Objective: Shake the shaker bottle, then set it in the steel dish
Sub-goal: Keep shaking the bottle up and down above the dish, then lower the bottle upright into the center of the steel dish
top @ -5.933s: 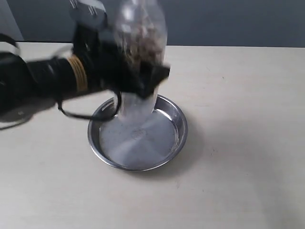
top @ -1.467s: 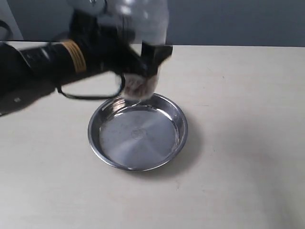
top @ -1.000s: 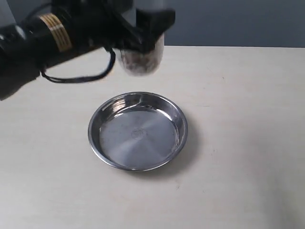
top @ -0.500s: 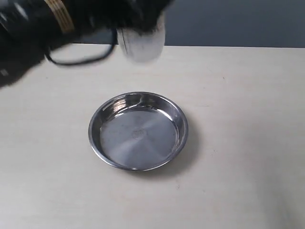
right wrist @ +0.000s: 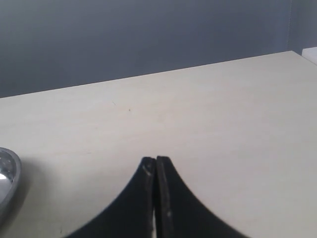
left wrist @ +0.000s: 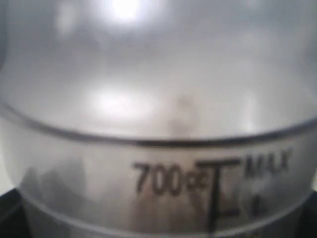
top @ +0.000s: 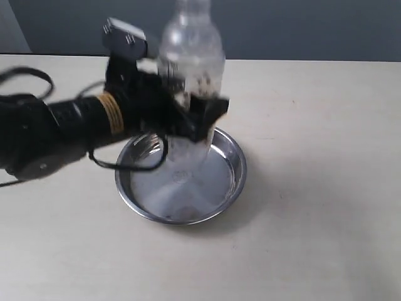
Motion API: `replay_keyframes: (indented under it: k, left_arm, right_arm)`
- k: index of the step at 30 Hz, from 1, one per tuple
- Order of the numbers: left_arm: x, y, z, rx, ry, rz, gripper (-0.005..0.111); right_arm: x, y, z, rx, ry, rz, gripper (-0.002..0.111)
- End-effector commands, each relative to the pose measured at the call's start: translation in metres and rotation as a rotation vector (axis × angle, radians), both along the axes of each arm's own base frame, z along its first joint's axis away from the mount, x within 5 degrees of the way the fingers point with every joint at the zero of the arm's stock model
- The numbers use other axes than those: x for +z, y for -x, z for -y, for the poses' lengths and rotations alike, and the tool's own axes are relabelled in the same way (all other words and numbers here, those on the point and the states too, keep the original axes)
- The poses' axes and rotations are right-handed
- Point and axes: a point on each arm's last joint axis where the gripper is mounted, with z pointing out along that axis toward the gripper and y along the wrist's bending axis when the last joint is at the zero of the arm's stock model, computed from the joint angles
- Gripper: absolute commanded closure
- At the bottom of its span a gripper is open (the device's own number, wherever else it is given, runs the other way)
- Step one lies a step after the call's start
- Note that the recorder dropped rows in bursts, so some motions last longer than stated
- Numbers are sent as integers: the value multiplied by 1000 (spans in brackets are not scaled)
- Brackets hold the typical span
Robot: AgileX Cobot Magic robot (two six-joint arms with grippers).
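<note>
The frosted shaker bottle (top: pixel 191 56) stands upright above the steel dish (top: pixel 225 182), with brown grains scattered in its lower half. My left gripper (top: pixel 194 116) is shut on the bottle's lower body, reaching in from the left. The bottle's base shows below the gripper, clear of the dish bottom. In the left wrist view the bottle (left wrist: pixel 158 124) fills the frame, its "700cc" and "MAX" marks close to the lens. My right gripper (right wrist: pixel 156 161) is shut on nothing, low over bare table, with the dish rim (right wrist: pixel 7 173) at the edge of its view.
The beige table (top: pixel 313 157) stretches right of and in front of the dish. A dark grey wall (top: pixel 301 28) runs behind the table's far edge. A black cable (top: pixel 125 164) loops under my left arm beside the dish rim.
The left arm has swung up and back down, bringing the bottle back to just over the dish. The grains have moved about inside.
</note>
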Motion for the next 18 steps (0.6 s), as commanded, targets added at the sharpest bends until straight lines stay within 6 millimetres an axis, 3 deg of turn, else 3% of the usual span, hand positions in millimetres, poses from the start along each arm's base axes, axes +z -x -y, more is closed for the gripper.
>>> replay_keyframes:
  k: [1,3,4,6,8,10,15,18]
  left_arm:
    - [63,6,3,-60,137,285,106]
    - [104,3,-3,9,95,373,106]
    - [104,1,-4,37,81,319,106]
    - [63,-4,3,25,21,166,106]
    - [-2,-6,12,-4,-31,17,106]
    - [-26,-5,15,-30,-5,-39,106]
    - [3,-10,17,-60,40,105,106]
    - [3,-12,15,-64,18,124,106]
  right_arm:
    - [1,0,0,-5,5,11,109]
    - [1,0,0,-5,5,11,109]
    - [1,0,0,-5,5,11,109]
    - [1,0,0,-5,5,11,109]
    - [1,0,0,-5,5,11,109]
    - [1,0,0,-5,5,11,109]
    - [1,0,0,-5,5,11,109]
    - [1,0,0,-5,5,11,109]
